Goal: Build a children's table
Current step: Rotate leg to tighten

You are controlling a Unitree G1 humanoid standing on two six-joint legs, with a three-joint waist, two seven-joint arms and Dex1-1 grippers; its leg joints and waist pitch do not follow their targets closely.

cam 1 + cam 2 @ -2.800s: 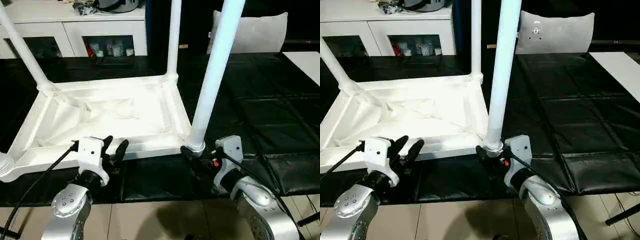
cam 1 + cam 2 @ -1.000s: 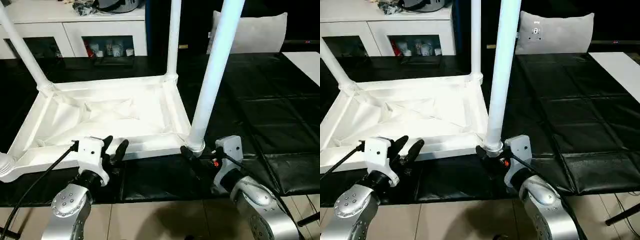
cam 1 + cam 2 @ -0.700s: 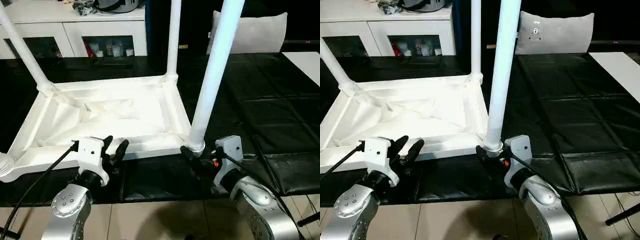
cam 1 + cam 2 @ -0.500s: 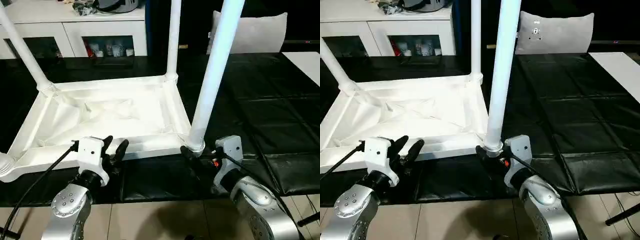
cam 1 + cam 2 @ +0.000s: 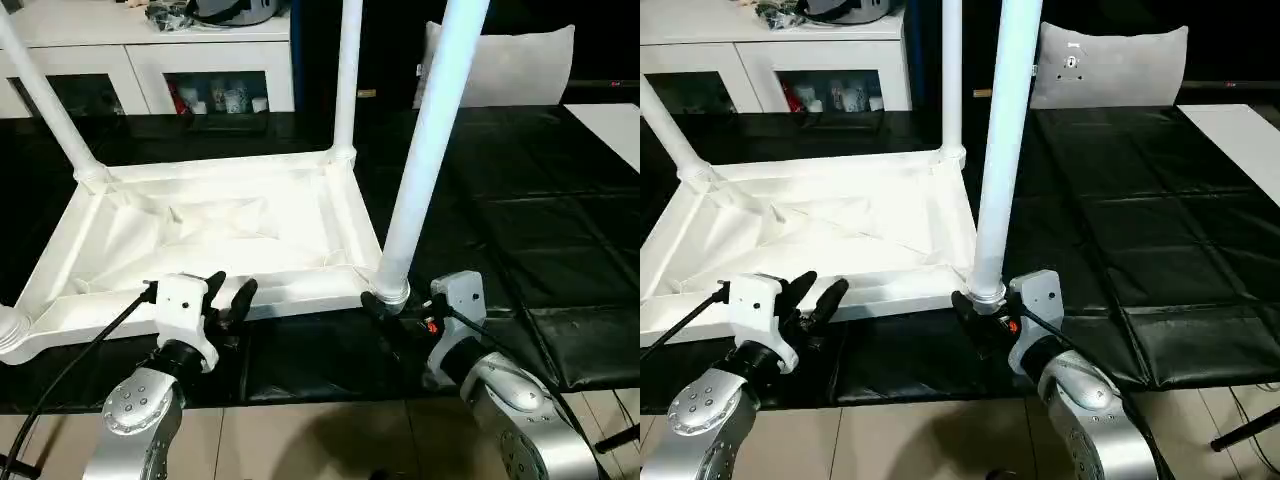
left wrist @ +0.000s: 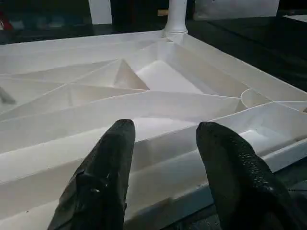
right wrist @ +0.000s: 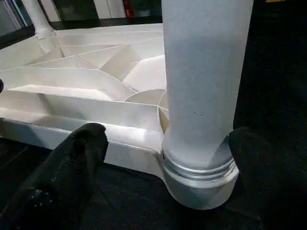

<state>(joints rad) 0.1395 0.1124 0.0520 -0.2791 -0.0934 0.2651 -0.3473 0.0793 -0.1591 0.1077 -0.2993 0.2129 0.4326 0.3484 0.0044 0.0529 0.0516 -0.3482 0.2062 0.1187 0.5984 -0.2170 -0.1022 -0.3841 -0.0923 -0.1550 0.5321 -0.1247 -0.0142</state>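
Black work surface (image 5: 520,230) bears upturned children's table (image 5: 200,235); both grippers' jaws released, grasping nothing.

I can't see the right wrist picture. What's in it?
A thick white table leg stands in the corner socket of the upside-down children's table. The right pincer is open, one black finger on each side of the leg's base, above the black work surface.

One upturned children's table (image 5: 210,240) lay on the black work surface (image 5: 520,230), three legs (image 5: 425,150) visibly standing in its sockets. Two grippers (image 5: 228,298) waited at its near edge.
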